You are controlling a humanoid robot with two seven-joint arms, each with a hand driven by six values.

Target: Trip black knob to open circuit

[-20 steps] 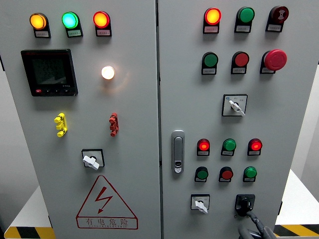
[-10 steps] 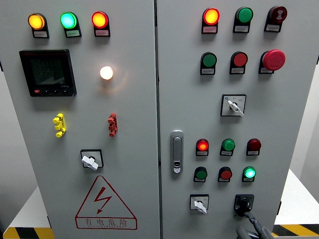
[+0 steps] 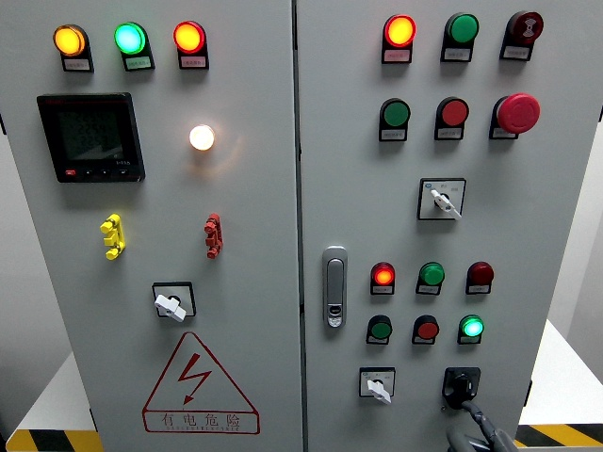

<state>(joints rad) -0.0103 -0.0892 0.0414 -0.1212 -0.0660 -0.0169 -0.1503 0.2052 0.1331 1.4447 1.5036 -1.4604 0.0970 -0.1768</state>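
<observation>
We see the grey cabinet [image 3: 236, 235], and low on its right door the black knob [image 3: 461, 385], a small dark rotary switch on a square plate. Our right hand [image 3: 480, 431] rises from the bottom edge, a finger [image 3: 474, 412] touching the knob's underside; its grip we cannot tell.

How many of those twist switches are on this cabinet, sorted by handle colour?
White-handled switches: 3
Black knob: 1
Total: 4
</observation>
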